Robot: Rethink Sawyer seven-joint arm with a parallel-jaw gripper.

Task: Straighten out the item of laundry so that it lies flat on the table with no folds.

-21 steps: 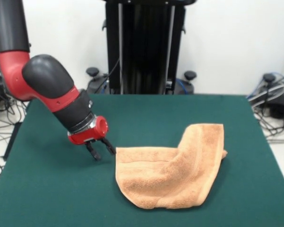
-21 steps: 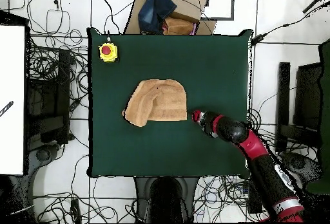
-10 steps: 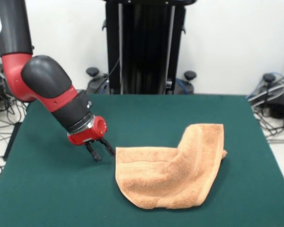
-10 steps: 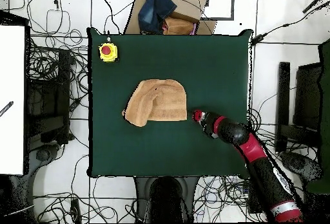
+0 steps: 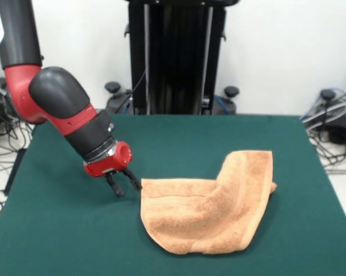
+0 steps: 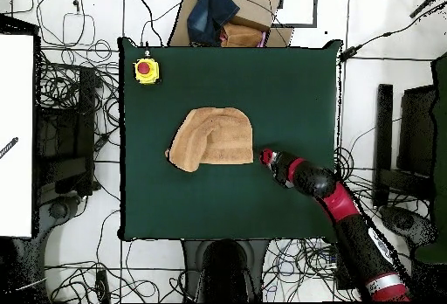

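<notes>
Table (image 5: 178, 144) (image 6: 288, 82), covered in dark green cloth, is taking up most of both views and is far wider than anything lying on it. Its surface is showing bare green along every side of the towel.

Arm (image 5: 57, 100) (image 6: 349, 217), red and black, is reaching down at a slant onto the table. In the front view it is entering at the upper left; in the overhead view it is coming in from the lower right corner.

Towel (image 5: 210, 204) (image 6: 214, 137), light orange-tan terry, is lying near the middle of the table and is not lying flat. In the front view one side is doubling back over the rest, forming a raised, rounded fold that is running from the upper right corner down toward the near edge. Woven band lines are showing along the flat part on the left. In the overhead view the cloth is reading as a rounded, uneven shape rather than a square.

Emergency-stop button (image 6: 146, 70), red on a yellow housing, is sitting near one corner of the table in the overhead view, well apart from the towel.

Gripper (image 5: 124, 185) (image 6: 265, 157) is hanging just beside the towel's left corner in the front view, tips close to the table surface. Its two dark fingers (image 5: 118, 187) are standing apart with a visible gap between them, and nothing is lying between them. Whether the nearer fingertip is touching the towel's edge cannot be determined.
</notes>
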